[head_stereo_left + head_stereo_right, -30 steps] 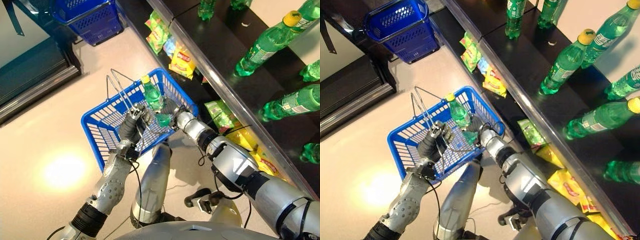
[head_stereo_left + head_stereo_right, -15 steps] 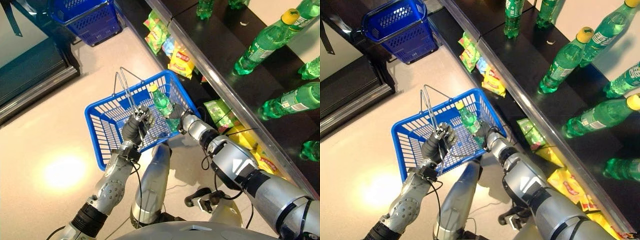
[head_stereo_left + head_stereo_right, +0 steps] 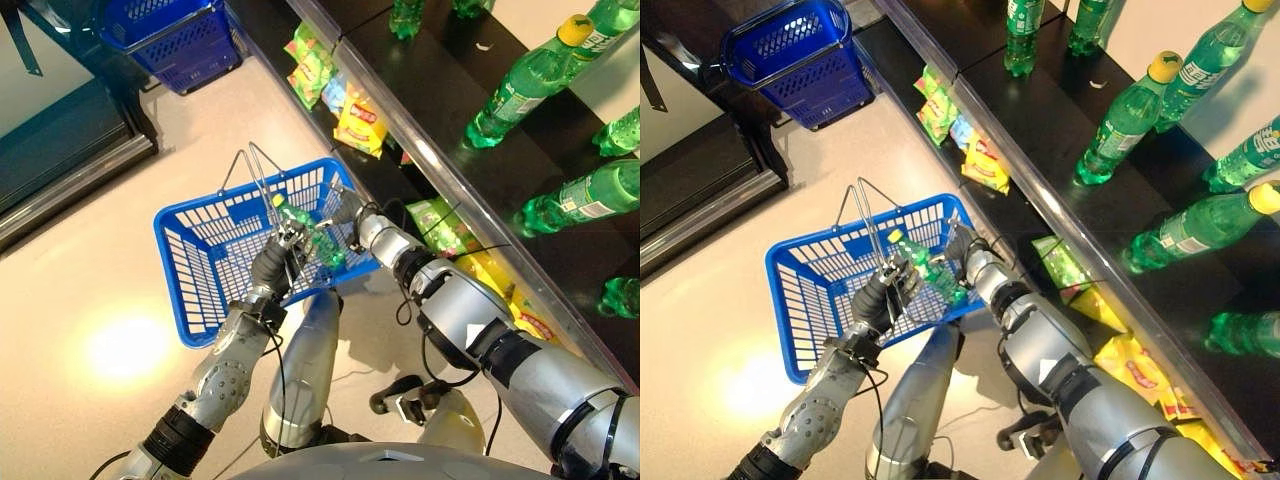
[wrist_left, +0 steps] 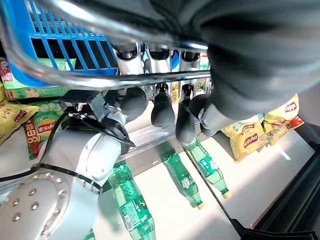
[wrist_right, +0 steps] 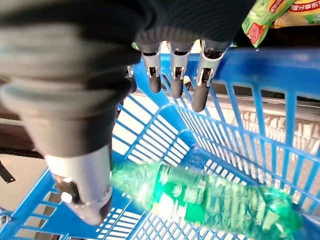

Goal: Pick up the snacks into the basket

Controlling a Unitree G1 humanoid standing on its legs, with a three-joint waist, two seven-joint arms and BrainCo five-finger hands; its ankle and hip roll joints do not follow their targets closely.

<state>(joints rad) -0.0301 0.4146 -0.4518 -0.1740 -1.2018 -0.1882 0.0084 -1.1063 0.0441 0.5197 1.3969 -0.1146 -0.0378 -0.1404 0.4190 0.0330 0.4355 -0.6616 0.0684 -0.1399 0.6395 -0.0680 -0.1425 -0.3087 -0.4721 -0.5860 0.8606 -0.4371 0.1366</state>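
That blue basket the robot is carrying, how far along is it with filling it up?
One green bottle already lies inside the blue basket. The left robot hand is curled round the basket's wire handle, carrying it, while the right robot hand hangs open over the basket, holding nothing. The snack bags are still on the lower shelf, so the snacks themselves remain to be picked.

Green bottles (image 3: 1118,125) stand on the black shelf (image 3: 1060,110); snack packets (image 3: 362,118) beneath.

left hand (image 3: 272,268) curled on handle (image 3: 262,178) | basket (image 3: 200,262) holds bottle (image 3: 308,232) (lying) | right hand (image 3: 347,208) at rim
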